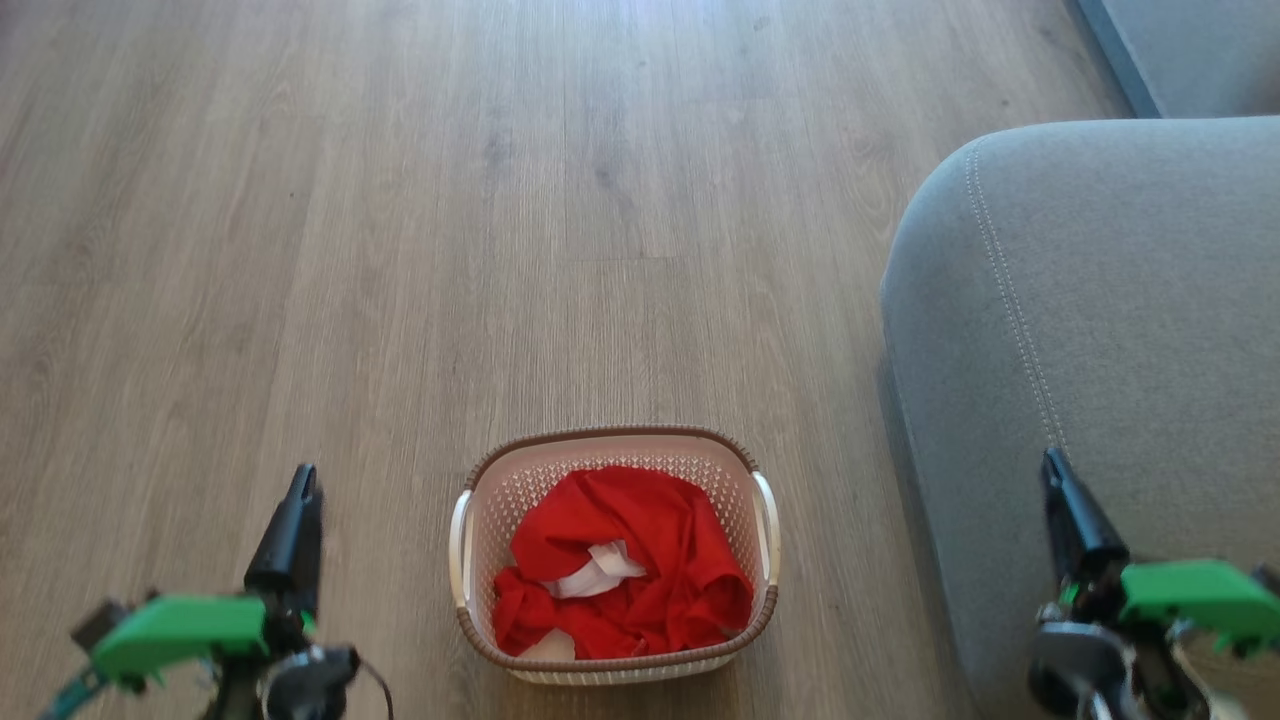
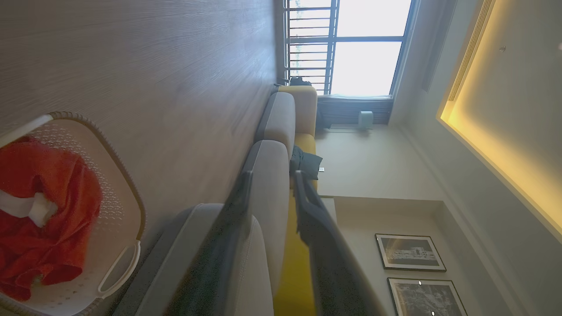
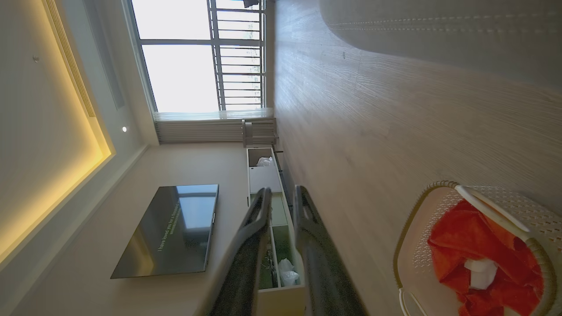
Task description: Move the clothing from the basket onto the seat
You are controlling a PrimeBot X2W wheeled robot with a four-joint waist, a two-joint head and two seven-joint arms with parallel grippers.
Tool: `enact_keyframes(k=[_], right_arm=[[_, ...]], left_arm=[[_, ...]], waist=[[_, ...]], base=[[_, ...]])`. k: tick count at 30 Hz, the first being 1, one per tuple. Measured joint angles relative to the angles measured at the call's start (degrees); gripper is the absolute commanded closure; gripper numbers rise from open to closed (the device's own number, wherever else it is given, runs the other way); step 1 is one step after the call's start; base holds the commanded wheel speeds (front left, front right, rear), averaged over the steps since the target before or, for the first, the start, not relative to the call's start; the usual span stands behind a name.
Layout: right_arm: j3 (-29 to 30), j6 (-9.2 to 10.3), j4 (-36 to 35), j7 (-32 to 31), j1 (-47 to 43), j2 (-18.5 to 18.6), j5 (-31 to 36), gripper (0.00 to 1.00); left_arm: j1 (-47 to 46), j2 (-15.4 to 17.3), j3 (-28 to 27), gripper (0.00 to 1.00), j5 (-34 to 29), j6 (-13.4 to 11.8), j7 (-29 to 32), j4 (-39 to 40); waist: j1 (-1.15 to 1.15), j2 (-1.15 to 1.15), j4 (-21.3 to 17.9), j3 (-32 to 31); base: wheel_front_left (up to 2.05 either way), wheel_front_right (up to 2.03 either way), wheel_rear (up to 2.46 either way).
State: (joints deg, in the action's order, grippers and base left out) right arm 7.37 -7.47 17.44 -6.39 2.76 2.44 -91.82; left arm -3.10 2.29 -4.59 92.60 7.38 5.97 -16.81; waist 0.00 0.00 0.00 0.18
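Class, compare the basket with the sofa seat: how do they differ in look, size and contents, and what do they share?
The basket is small, the seat far larger. The basket is cream perforated plastic, the seat grey stitched fabric. The basket holds red clothing; the seat's visible part bears none. Both have rounded corners.

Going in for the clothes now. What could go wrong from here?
The clothing lies bunched in one heap, so a grab may lift only part. The basket stands free on the floor and might tip or drag if fabric snags. Cloth dropped near the rounded edge of the seat may slide off.
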Motion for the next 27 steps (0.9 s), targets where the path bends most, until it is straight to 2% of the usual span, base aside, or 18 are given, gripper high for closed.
enact_keyframes(k=[7,13,27], right_arm=[[-0.3,0.01,4.0,0.3,-3.6,-0.5,0.0,0.00],[-0.1,0.01,3.5,1.4,-3.4,-0.5,1.3,0.00],[1.3,0.01,0.6,3.7,-2.6,-0.5,9.3,0.00]], left_arm=[[4.3,-0.5,0.4,0.00,0.0,-0.1,-0.4,-4.1],[4.1,-0.5,-0.9,0.00,-1.3,-0.1,-1.4,-4.0],[3.9,-0.4,-3.2,0.00,-6.8,-0.1,-3.6,-1.8]], waist=[[0.00,0.00,-0.1,-0.1],[0.00,0.00,-0.2,-0.3],[0.00,0.00,-0.3,-0.6]], base=[[0.00,0.00,0.00],[0.00,0.00,0.00],[0.00,0.00,0.00]])
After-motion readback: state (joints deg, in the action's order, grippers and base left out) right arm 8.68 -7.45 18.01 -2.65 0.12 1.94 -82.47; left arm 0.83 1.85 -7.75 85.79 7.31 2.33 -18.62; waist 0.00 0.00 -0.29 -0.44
